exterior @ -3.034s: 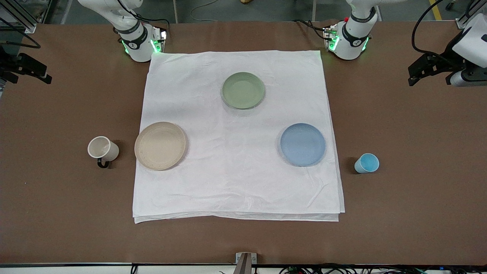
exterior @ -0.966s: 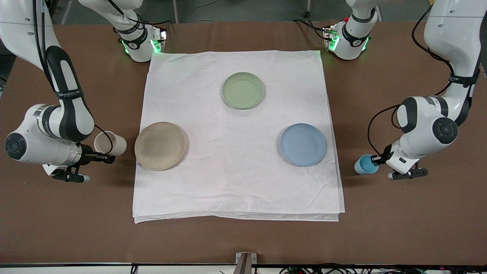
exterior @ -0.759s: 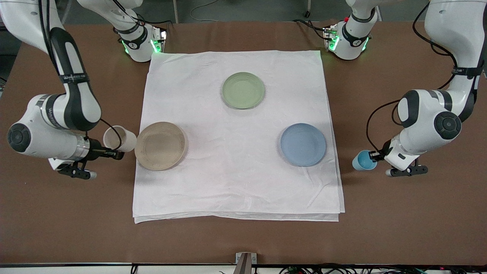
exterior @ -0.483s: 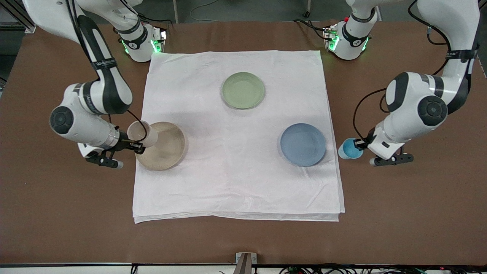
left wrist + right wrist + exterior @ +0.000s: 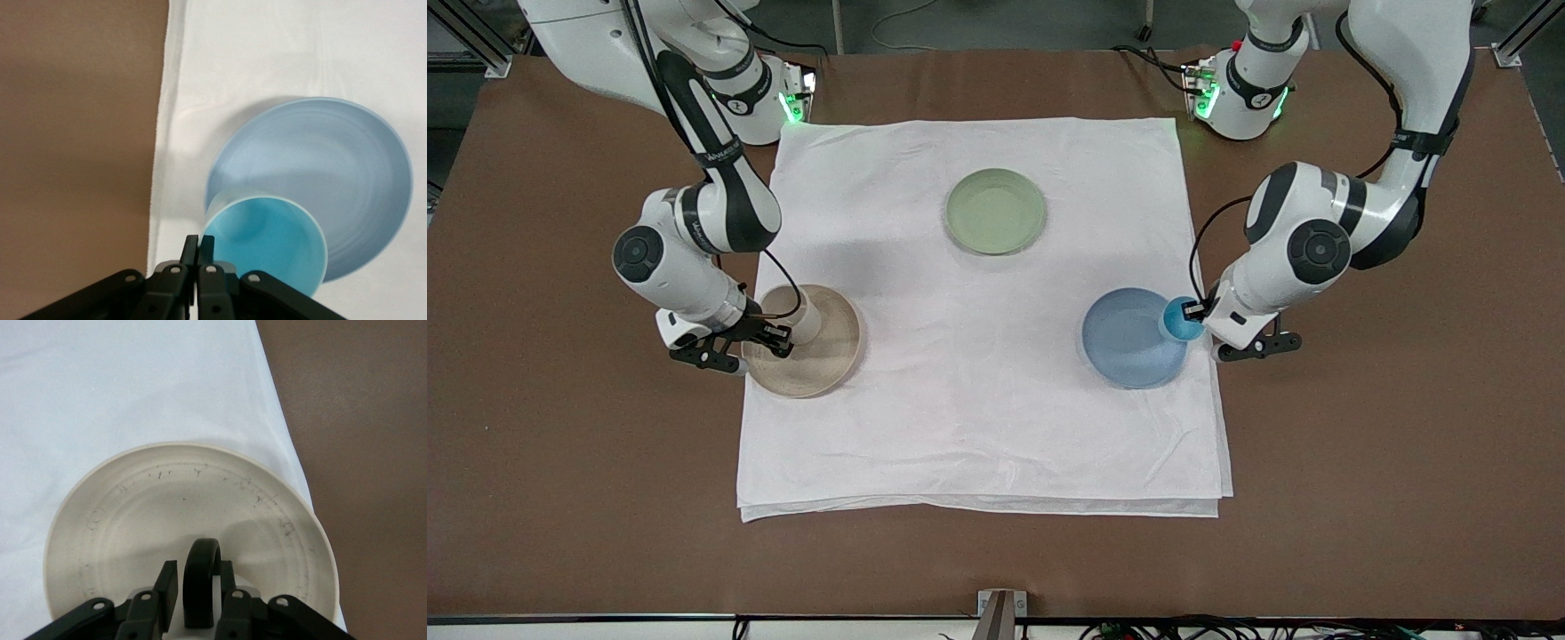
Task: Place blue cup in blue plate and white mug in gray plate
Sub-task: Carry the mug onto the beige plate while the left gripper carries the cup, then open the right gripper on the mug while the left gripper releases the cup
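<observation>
Left claw (image 5: 1193, 311), pinching the blue cup (image 5: 1181, 320), is hanging over the blue plate's (image 5: 1129, 342) rim; right claw (image 5: 781, 333), gripping the white mug (image 5: 805, 320), is sitting over the gray plate (image 5: 818, 364).

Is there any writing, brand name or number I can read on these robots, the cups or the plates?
Only one text shows: small white lettering on the black band of the right arm, too small to read.
The left arm's black band shows no lettering that I can make out.
The blue cup, white mug, blue plate and gray plate carry no writing.
</observation>
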`<state>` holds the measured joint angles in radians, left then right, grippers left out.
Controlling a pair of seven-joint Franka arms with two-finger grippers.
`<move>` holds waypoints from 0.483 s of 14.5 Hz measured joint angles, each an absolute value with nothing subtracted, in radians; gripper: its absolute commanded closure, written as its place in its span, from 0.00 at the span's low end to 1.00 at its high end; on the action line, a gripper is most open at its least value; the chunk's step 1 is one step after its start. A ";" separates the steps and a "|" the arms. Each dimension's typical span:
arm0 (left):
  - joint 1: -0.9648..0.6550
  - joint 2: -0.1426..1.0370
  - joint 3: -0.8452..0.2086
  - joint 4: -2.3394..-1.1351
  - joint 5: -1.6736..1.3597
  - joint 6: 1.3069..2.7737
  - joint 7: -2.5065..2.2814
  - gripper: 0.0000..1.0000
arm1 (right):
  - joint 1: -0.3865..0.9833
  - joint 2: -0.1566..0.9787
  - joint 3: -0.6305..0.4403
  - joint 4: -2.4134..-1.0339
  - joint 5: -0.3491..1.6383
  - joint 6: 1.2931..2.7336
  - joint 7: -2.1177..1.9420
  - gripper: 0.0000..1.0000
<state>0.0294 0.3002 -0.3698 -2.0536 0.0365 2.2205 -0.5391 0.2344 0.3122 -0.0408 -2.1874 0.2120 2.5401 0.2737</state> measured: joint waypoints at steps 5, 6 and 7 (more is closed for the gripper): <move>-0.016 0.361 -0.371 -2.061 0.036 2.342 -0.650 0.40 | 0.195 0.253 -0.067 -1.875 0.191 2.012 0.261 0.00; -0.021 0.372 -0.371 -2.061 0.036 2.352 -0.672 0.06 | 0.176 0.239 -0.069 -1.788 0.150 1.893 0.244 0.00; -0.022 0.379 -0.371 -2.061 0.036 2.358 -0.683 0.00 | 0.159 0.229 -0.071 -1.708 0.105 1.786 0.212 0.00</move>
<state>-0.0223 0.3786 -0.3706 -2.0606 0.0365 2.3575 -0.6834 0.1594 0.2288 -0.0709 -1.7078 0.1048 1.7858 0.2123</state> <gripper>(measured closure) 0.740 0.000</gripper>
